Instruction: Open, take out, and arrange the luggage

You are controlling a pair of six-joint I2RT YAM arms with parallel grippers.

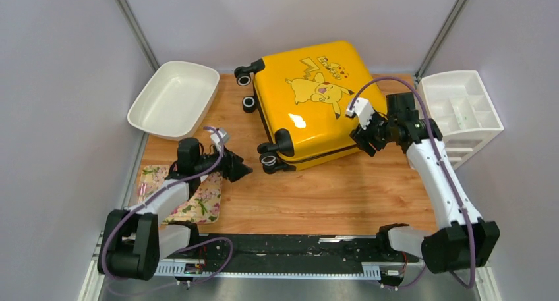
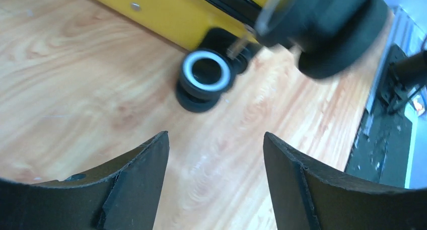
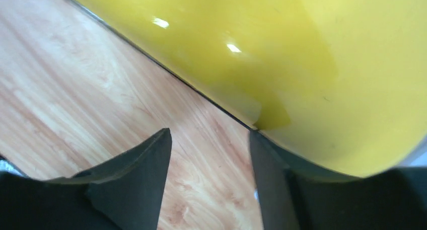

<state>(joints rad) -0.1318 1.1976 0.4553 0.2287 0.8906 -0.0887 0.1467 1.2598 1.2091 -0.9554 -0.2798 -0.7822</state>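
The luggage (image 1: 310,100) is a yellow hard-shell suitcase with a Pikachu print, lying flat and zipped shut at the back middle of the table. My left gripper (image 1: 241,168) hovers low just left of its near-left black wheel (image 1: 269,160). In the left wrist view that wheel (image 2: 204,76) is ahead of the open gripper (image 2: 216,139), with only bare wood between the fingers. My right gripper (image 1: 366,140) is at the suitcase's right side. In the right wrist view the gripper (image 3: 209,134) is open, one finger against the yellow shell (image 3: 302,64), holding nothing.
A white basin (image 1: 173,98) stands at the back left and a white compartment organizer (image 1: 461,110) at the right edge. A floral cloth (image 1: 194,199) lies under the left arm near the front left. Grey walls enclose the table.
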